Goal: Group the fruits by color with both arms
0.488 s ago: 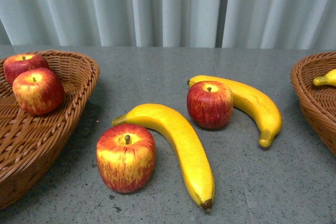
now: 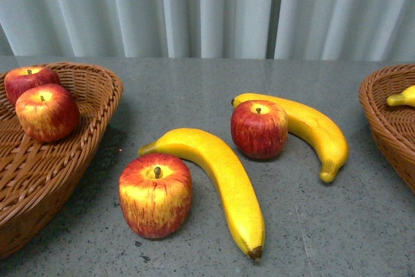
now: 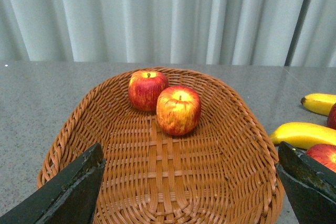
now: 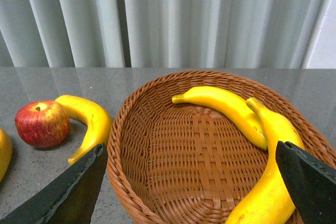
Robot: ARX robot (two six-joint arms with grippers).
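Note:
On the grey table lie a near apple, a far apple, a long banana and a second banana. Two apples rest in the left wicker basket. A banana tip shows in the right basket. My left gripper hangs open above the left basket, holding nothing; its apples lie beyond it. My right gripper is open over the right basket, where two bananas lie. Neither arm shows in the front view.
A pale pleated curtain closes off the far edge of the table. The two baskets sit at the left and right sides, with the loose fruit between them on the table.

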